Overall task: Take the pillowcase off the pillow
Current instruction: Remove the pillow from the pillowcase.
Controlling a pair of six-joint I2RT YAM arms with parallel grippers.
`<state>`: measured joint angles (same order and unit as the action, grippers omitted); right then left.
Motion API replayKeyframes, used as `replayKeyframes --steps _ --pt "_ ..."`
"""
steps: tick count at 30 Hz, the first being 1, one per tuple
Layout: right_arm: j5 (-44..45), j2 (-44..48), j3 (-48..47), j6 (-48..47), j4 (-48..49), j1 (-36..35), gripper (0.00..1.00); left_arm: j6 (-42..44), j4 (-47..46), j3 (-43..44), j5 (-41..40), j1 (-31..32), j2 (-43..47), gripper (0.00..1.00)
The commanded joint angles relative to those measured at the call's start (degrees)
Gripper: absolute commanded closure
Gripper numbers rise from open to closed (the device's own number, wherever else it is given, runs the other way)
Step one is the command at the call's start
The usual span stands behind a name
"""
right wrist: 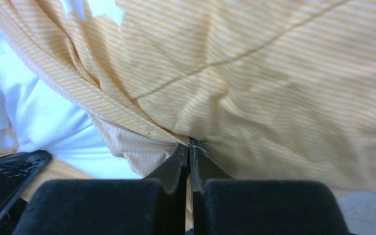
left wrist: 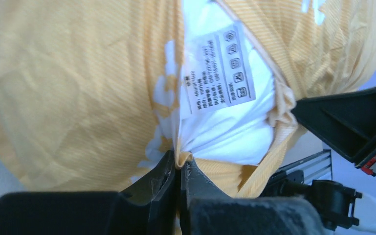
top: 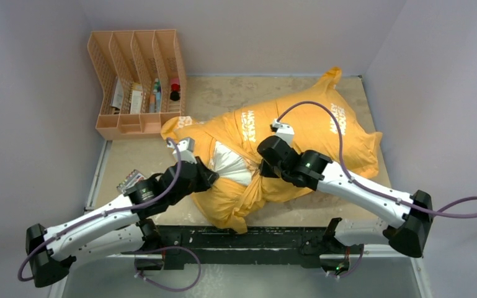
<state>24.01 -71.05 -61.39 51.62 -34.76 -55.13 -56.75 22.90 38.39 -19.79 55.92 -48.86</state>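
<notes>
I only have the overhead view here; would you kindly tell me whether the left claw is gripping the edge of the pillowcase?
Observer: Yes. In the left wrist view, the left claw is shut on the hem of the orange pillowcase, right at its opening.
Operator: Thank you. Is it pinching the pillow as well?
Observer: The white pillow bulges out of the opening just above the tips. I cannot tell whether any of it is caught.
Operator: Understood. And the right claw?
Observer: Its own wrist view shows the right claw shut on a fold of the orange cloth, beside the exposed white patch.
</notes>
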Motion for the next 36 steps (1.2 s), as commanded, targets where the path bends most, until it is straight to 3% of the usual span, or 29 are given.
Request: replayKeyframes --steps 1,3,6,9,11,14,16,18,19,20,22,26,30,34,36 --pt "8.77 4.69 -3.46 -4.39 -11.06 1.52 1.00 -7.84 18.10 -3.47 -10.58 -0.15 7.33 1.00" --pt "-2.10 5.93 -6.42 -10.18 -5.96 1.43 1.00 -7.31 17.88 -4.27 -8.45 -0.20 8.77 1.00" --pt "-18.90 6.91 -4.51 -8.39 4.10 0.12 1.00 -5.98 15.13 -4.88 -5.56 -0.20 9.65 1.00" --pt "-20.47 3.96 -2.34 -4.76 7.81 -5.72 0.98 -4.67 13.27 -3.58 -4.42 -0.20 8.74 1.00" --pt "-18.52 -0.62 -2.89 -3.65 5.95 -8.73 0.80 -4.44 13.31 -2.54 -4.24 -0.20 7.91 1.00" --pt "-12.81 -7.40 -4.48 1.61 0.26 -11.67 0.46 -4.70 13.68 -2.83 -4.03 -0.19 7.46 1.00" --pt "-9.91 -11.47 -5.51 2.54 -1.92 -12.85 0.31 -5.37 14.04 -3.48 -4.03 -0.19 7.34 1.00" --pt "-5.33 -14.47 -7.15 5.25 -6.18 -13.10 0.26 -6.09 14.15 -4.02 -4.07 -0.20 7.42 1.00" --pt "-3.15 -15.61 -7.76 5.87 -7.80 -13.11 0.31 -6.35 14.11 -4.11 -4.15 -0.20 7.49 1.00" --pt "-0.53 -16.36 -8.62 7.10 -9.80 -13.15 0.48 -6.60 14.15 -4.26 -4.43 -0.20 7.60 1.00" --pt "4.55 -16.72 -11.04 8.25 -14.08 -13.16 0.99 -7.23 14.79 -4.50 -5.81 -0.20 7.68 1.00" --pt "15.58 -13.06 -14.80 7.99 -21.85 -13.05 1.00 -10.00 16.78 -5.92 -9.68 -0.18 8.72 1.00" --pt "25.20 -5.37 -9.17 11.33 -25.63 -10.03 1.00 -14.98 20.58 -6.84 -12.37 -0.20 10.17 1.00" --pt "12.78 4.69 4.42 2.63 -13.32 5.43 1.00 -17.51 23.10 -7.75 -13.98 -0.20 11.07 1.00" --pt "5.64 8.74 9.15 0.20 -8.02 7.44 1.00 -17.59 22.77 -7.71 -14.03 -0.20 10.53 1.00"
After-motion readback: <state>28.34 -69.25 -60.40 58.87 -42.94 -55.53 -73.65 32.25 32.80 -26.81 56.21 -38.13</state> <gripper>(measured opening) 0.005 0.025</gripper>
